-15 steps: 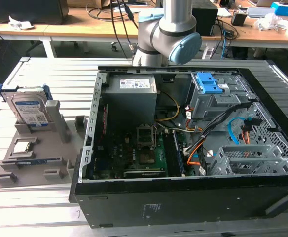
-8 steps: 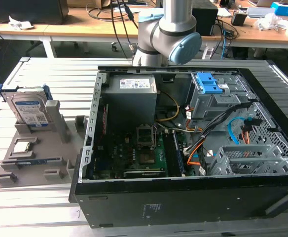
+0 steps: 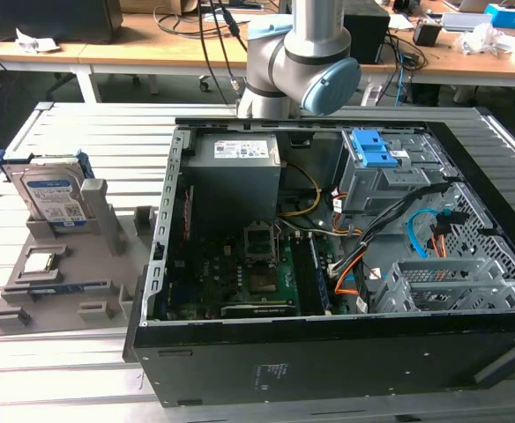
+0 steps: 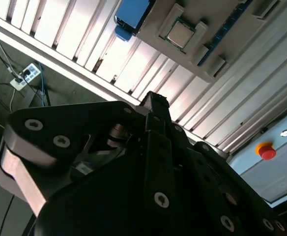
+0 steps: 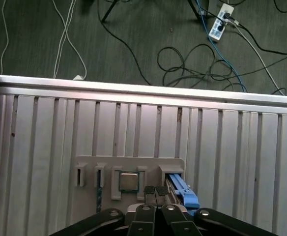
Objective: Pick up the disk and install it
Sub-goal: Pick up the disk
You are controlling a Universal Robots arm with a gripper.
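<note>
One arm (image 3: pixel 302 53), one gripper, one disk, as far as I can count. The disk (image 3: pixel 53 196) stands upright on edge in a slot of the single grey holder (image 3: pixel 99 291). The holder sits by the table's (image 3: pixel 90 123) edge on the exterior view's left. One square processor chip (image 3: pixel 41 260) lies flat in a pocket of the same holder, nearer the table's front edge.

One open computer case (image 3: pixel 328 352) takes up the middle of the table and the exterior view's right. It has one grey power supply (image 3: pixel 235 176) and one blue latch (image 3: pixel 369 150) inside.

Bare slats lie all around the holder, except where it reaches right up to the case wall. In the first wrist view the table edge (image 5: pixel 133 88) passes beyond the holder, with loose cables on the floor past it.

The gripper (image 5: pixel 156 191) hangs over the holder's rim with nothing in it, its fingers (image 4: pixel 156 101) pressed together. In the first wrist view the disk's blue frame (image 5: pixel 183 189) shows just beside the fingertips, apart from them. The chip (image 5: pixel 129 181) shows on their other side.
</note>
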